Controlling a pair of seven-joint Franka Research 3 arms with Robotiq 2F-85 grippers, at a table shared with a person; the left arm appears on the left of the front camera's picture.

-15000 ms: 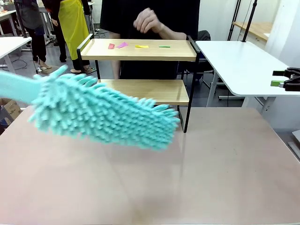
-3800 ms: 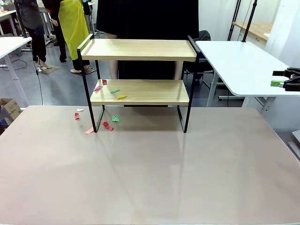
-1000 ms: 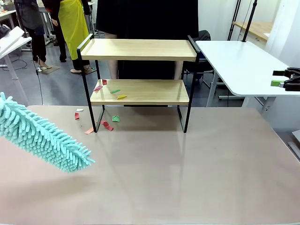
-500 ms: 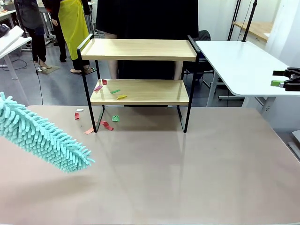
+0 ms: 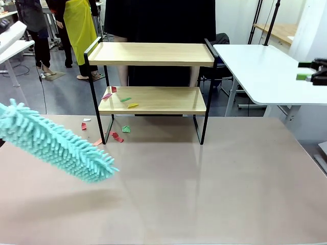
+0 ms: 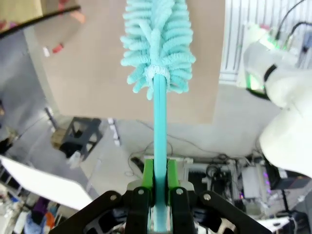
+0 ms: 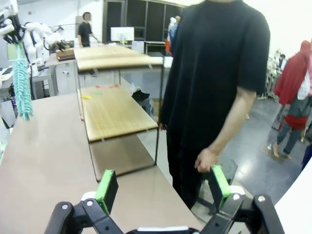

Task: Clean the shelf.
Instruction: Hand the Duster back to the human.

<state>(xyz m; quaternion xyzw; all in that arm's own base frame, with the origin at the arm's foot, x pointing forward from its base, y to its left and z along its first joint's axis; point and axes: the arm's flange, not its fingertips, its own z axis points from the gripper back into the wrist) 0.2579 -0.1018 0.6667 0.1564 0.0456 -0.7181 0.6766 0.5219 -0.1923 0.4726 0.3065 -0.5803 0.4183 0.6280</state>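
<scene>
Left wrist view showed the left gripper clenched on the teal handle of a duster, green pads pressing both sides. Front view showed the duster's fluffy head tilted above the table's left edge, its handle cut off by the frame. Right wrist view showed the right gripper spread wide, grasping nothing. The shelf stood at the table's far edge, before a person. Coloured scraps lay at the lower board's left end; more scraps lay on the table by its left legs.
</scene>
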